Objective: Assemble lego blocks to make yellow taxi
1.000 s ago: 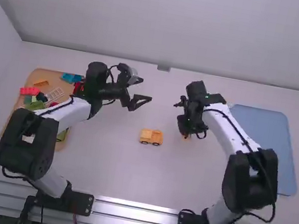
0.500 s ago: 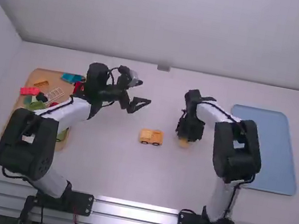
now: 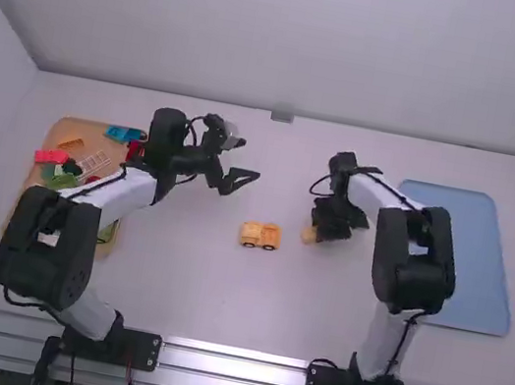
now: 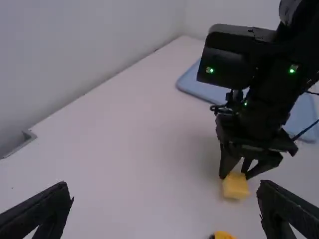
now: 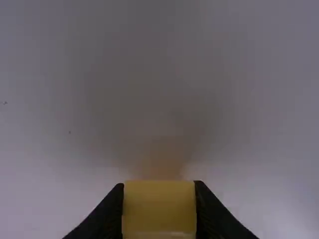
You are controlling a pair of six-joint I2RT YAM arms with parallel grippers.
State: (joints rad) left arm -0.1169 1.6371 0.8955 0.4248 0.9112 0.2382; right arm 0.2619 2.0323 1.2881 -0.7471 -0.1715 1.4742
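Near the table's middle stands the yellow taxi body (image 3: 260,235), a wheeled piece with yellow blocks on it; its edge shows low in the left wrist view (image 4: 224,235). To its right, my right gripper (image 3: 316,233) is shut on a yellow block (image 3: 309,235). In the right wrist view that block (image 5: 159,208) sits squarely between the fingertips of my right gripper (image 5: 159,204). My left gripper (image 3: 248,182) stands open above the table, behind the taxi body, its fingers wide apart and nothing between them in the left wrist view (image 4: 167,199).
At the left, partly behind the left arm, lies an orange tray (image 3: 59,131) with several loose coloured blocks, a red one (image 3: 51,156) and a blue one (image 3: 122,134) among them. A blue tray (image 3: 470,260) lies at the right, beside the right arm.
The right arm first was higher up with the yellow block and has since come down and turned its gripper, with the block now between its fingers and slightly left of where it was. The left arm has hardly moved.
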